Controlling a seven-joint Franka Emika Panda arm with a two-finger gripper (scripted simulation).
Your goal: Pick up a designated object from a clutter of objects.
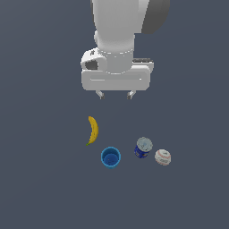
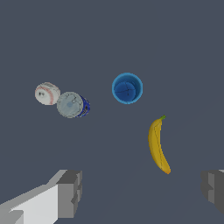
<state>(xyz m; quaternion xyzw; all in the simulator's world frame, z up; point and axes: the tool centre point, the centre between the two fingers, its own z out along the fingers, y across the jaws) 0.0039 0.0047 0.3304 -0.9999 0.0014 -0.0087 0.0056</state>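
Note:
The curved yellow banana point(image 1: 92, 130) lies on the grey floor, its dark stem tip toward the blue cup; it also shows in the wrist view point(image 2: 157, 145). The blue cup point(image 1: 110, 157) point(image 2: 127, 88) stands open side up beside it. The blue can with a silver top point(image 1: 143, 148) point(image 2: 72, 105) and the white red-stitched baseball point(image 1: 163, 157) point(image 2: 47, 93) sit at the exterior view's right. My gripper point(image 1: 116, 95) point(image 2: 141, 192) hangs open and empty well above the floor, apart from the banana, its fingers point(image 2: 70, 192) spread wide.
The grey floor point(image 1: 40, 179) stretches all around the four objects. The white arm body point(image 1: 116, 40) fills the upper middle of the exterior view.

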